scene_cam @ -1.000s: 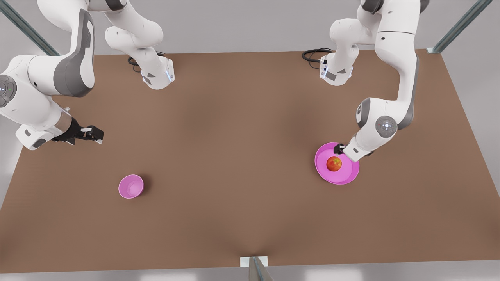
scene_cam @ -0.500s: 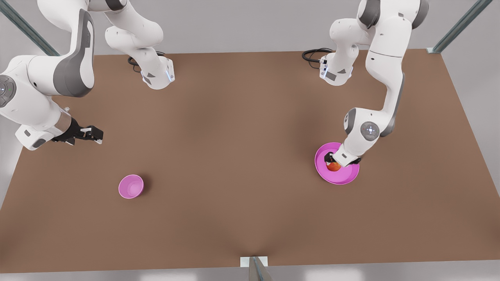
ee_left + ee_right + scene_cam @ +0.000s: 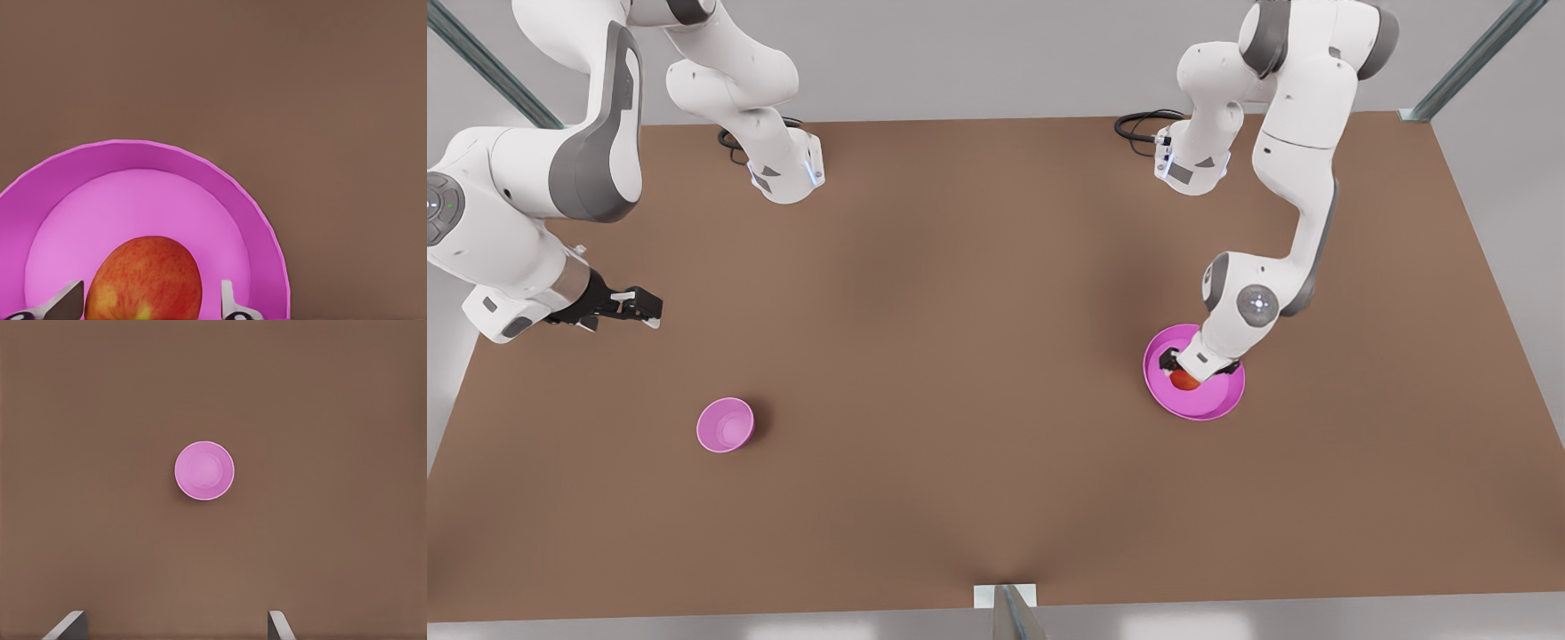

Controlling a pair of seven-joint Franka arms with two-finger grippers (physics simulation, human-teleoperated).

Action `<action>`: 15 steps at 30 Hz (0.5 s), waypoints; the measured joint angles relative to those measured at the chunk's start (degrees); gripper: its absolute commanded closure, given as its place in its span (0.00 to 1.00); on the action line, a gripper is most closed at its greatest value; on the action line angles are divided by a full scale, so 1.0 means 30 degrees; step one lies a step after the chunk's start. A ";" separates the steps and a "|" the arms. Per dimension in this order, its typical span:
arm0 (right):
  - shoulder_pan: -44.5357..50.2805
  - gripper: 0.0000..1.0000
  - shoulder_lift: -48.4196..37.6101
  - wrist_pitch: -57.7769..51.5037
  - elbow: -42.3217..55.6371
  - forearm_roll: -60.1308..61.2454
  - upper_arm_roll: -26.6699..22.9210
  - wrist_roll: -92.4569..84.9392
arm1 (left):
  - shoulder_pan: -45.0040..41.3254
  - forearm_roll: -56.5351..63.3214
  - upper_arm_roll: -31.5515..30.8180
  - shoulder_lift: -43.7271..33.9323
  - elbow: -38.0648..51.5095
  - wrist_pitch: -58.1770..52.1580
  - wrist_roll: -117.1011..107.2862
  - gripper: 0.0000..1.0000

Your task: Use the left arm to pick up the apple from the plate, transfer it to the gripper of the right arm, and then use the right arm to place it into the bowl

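Reaching down over the plate [image 3: 1218,404] with my left gripper [image 3: 1183,369], I have its fingers [image 3: 67,303] spread wide on either side of the apple [image 3: 143,280], with gaps visible on both flanks, so I judge nothing is clamped yet. The apple sits on the plate's floor, near the middle, and in the front view my wrist hides all but a sliver of it. So the task is at its very first step: the pick is set up but not closed, and the lift, the handover and the drop into the bowl [image 3: 725,425] are all left to do.

My right gripper [image 3: 636,307] waits above the counter [image 3: 960,356] at the front view's left, well apart from the plate, its fingers [image 3: 67,625] held wide with nothing between them. Its wrist camera looks down on the bowl, which stands upright with nothing inside. The plate holds the apple alone.
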 measured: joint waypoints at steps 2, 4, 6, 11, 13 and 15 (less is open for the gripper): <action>-0.0001 0.00 0.0041 0.0000 0.0033 0.0012 0.0000 -0.0032 | 0.0009 0.0005 0.0010 0.0258 0.0007 0.0077 -0.0015 0.00; 0.0002 0.00 0.0062 0.0001 0.0053 0.0018 0.0000 -0.0060 | 0.0002 0.0008 0.0007 0.0497 0.0014 0.0132 -0.0028 0.00; -0.0005 0.00 0.0067 0.0001 0.0059 0.0022 0.0001 -0.0089 | -0.0013 0.0010 0.0003 0.0602 0.0004 0.0171 -0.0039 0.00; 0.0000 0.00 0.0069 0.0000 0.0061 0.0026 0.0000 -0.0144 | -0.0018 0.0013 -0.0009 0.0829 0.0039 0.0232 -0.0066 0.09; 0.0006 0.00 0.0069 0.0001 0.0061 0.0021 -0.0001 -0.0160 | -0.0005 0.0013 -0.0011 0.0918 0.0054 0.0281 -0.0079 0.10; 0.0025 0.00 0.0069 0.0001 0.0061 0.0013 0.0000 -0.0168 | 0.0005 0.0010 -0.0011 0.0959 0.0058 0.0319 -0.0091 0.13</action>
